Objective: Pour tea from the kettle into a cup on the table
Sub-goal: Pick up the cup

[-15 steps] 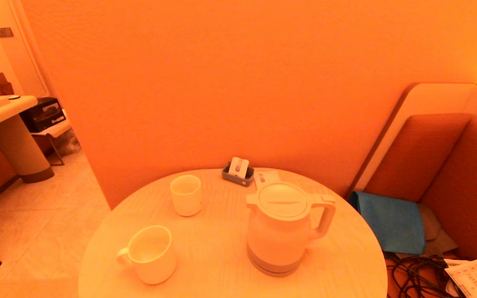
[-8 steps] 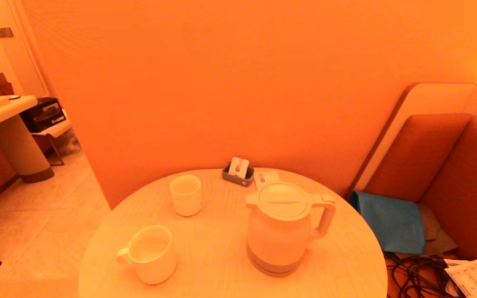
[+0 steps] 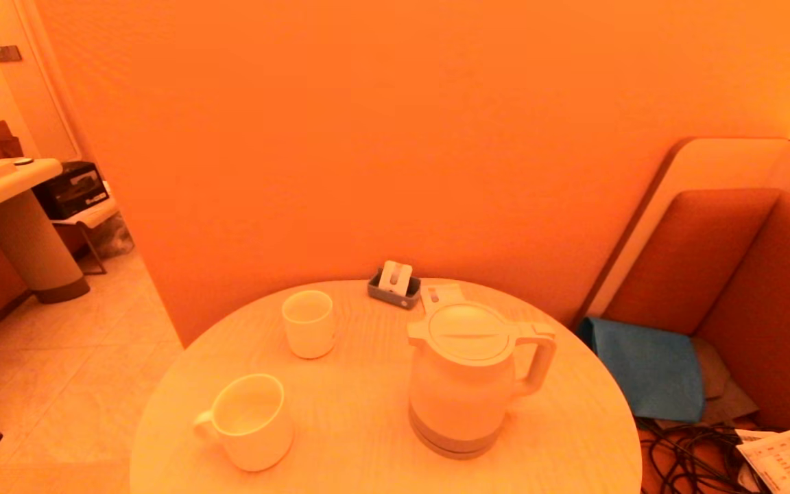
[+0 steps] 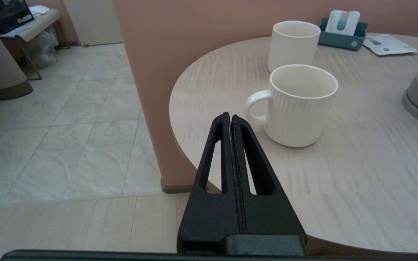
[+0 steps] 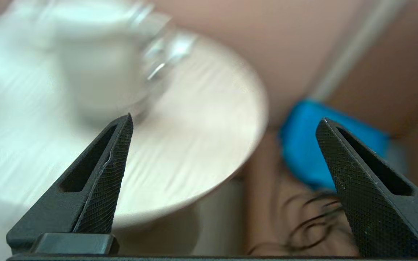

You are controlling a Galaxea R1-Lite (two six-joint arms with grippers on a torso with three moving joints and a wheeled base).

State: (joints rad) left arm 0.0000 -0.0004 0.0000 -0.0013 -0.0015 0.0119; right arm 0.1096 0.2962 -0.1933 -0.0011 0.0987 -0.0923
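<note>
Beyond wide-spread right tool [image 5: 223,121]: kettle [image 5: 96,54] upright on table [image 5: 194,145], untouched.

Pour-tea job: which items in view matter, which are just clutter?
In play:
- kettle
- cup, the handleless one
- table
- right hand, open, near the table's edge

Lying about:
- mug with a side handle
- grey tray holding a white packet
- blue cloth
- cables on the bench seat

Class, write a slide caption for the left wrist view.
Shut left gripper at the table edge, facing the handled mug, the cup behind it.
</note>
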